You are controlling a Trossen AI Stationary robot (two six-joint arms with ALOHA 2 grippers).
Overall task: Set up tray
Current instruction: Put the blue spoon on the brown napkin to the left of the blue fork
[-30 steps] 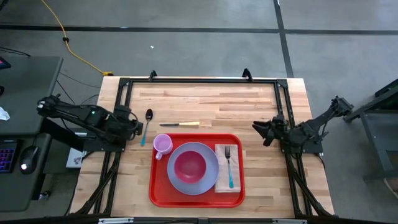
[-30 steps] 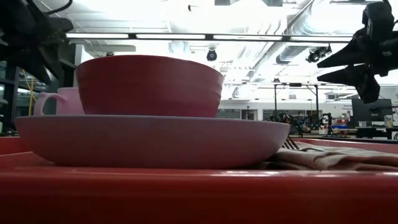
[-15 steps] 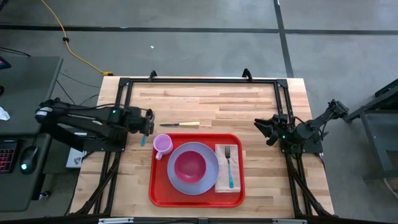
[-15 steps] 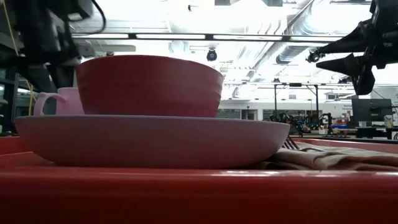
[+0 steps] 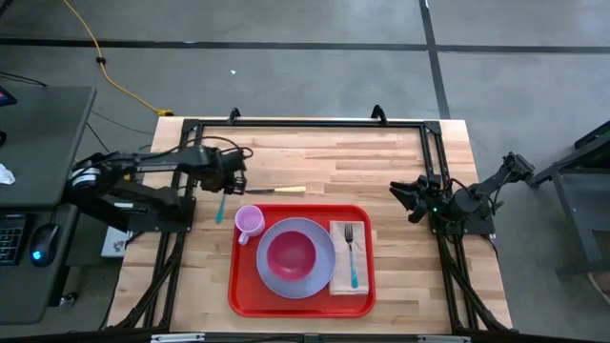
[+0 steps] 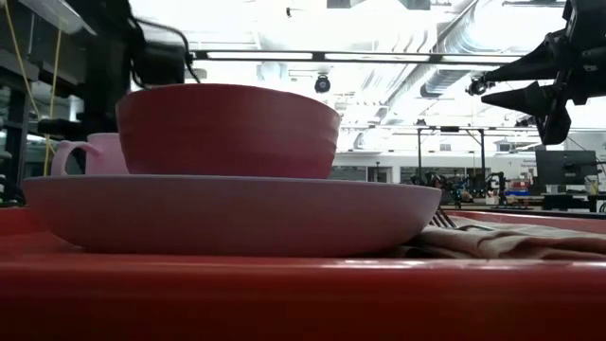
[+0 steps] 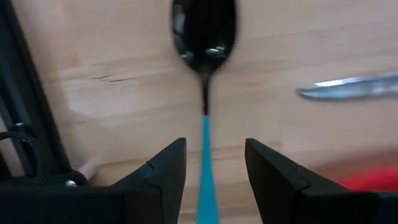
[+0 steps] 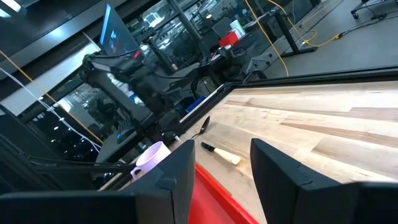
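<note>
We find the left gripper (image 7: 214, 171) above the spoon (image 7: 204, 56), its 2 fingers parted with the blue handle lying between them, nothing gripped. Only the left wrist view shows this alignment; in the high view the left gripper (image 5: 232, 177) hides most of the spoon (image 5: 219, 208). The knife (image 5: 275, 190) lies just beside it on the table (image 5: 334, 152). The right gripper (image 5: 408, 201) waits near the table's right edge, fingers apart and empty, raised above the table in the low view (image 6: 530, 85).

The tray (image 5: 300, 305) lies at the table's near middle. We count 1 plate (image 5: 324, 276), 1 bowl (image 5: 290, 254), 1 cup (image 5: 249, 220), 1 napkin (image 5: 340, 272) and 1 fork (image 5: 351, 250) on it. The low view shows the bowl (image 6: 227, 128) standing on the plate (image 6: 227, 213).
</note>
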